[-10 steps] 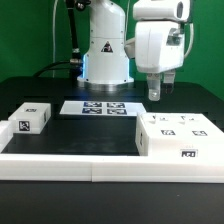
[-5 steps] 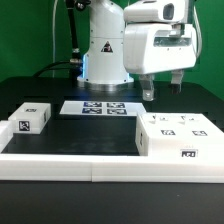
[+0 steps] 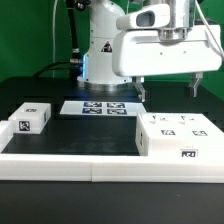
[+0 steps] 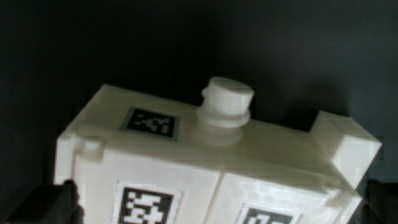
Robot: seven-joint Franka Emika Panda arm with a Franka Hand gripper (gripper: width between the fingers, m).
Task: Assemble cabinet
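Observation:
The cabinet's large white box (image 3: 178, 135) with black-and-white tags sits on the black table at the exterior view's right. My gripper (image 3: 167, 88) hangs just above it, open and empty, with its fingers (image 3: 141, 89) spread wide on either side. In the wrist view the box (image 4: 214, 160) fills the lower part. It shows a round white peg (image 4: 226, 100), a raised corner block (image 4: 342, 140) and tags (image 4: 153, 122). My gripper (image 4: 210, 212) straddles it, with dark fingertips (image 4: 45, 205) at both edges. A smaller white tagged block (image 3: 30, 118) lies at the exterior view's left.
The marker board (image 3: 96, 107) lies flat behind the middle of the table. A low white rim (image 3: 70, 162) runs across the table. The robot's base (image 3: 104, 55) stands at the back, before a green wall.
The hand has turned about its vertical axis and now faces the camera broadside. Its fingers now show spread wide. It has shifted slightly to the right over the large box.

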